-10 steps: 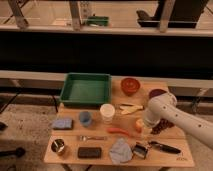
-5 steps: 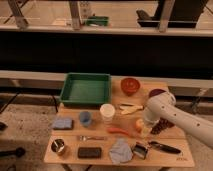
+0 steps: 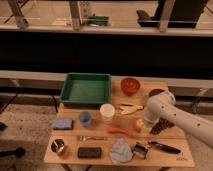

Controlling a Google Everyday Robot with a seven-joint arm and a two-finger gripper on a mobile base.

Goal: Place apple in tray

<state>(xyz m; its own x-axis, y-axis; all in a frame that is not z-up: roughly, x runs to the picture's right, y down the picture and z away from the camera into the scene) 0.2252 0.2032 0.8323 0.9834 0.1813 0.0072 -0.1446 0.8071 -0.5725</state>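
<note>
Apple [image 3: 138,124] lies by pincer [image 3: 144,122], outside tray [image 3: 85,90].

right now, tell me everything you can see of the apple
The small round yellow-orange apple has a reddish blush and smooth-looking skin. It sits on the light wooden table, outside the large green plastic tray. It lies just right of the long orange carrot-like item and nearer the camera than the pale yellow banana. The robot's gripper is at its right side, partly covering it; whether they touch cannot be told.
</note>
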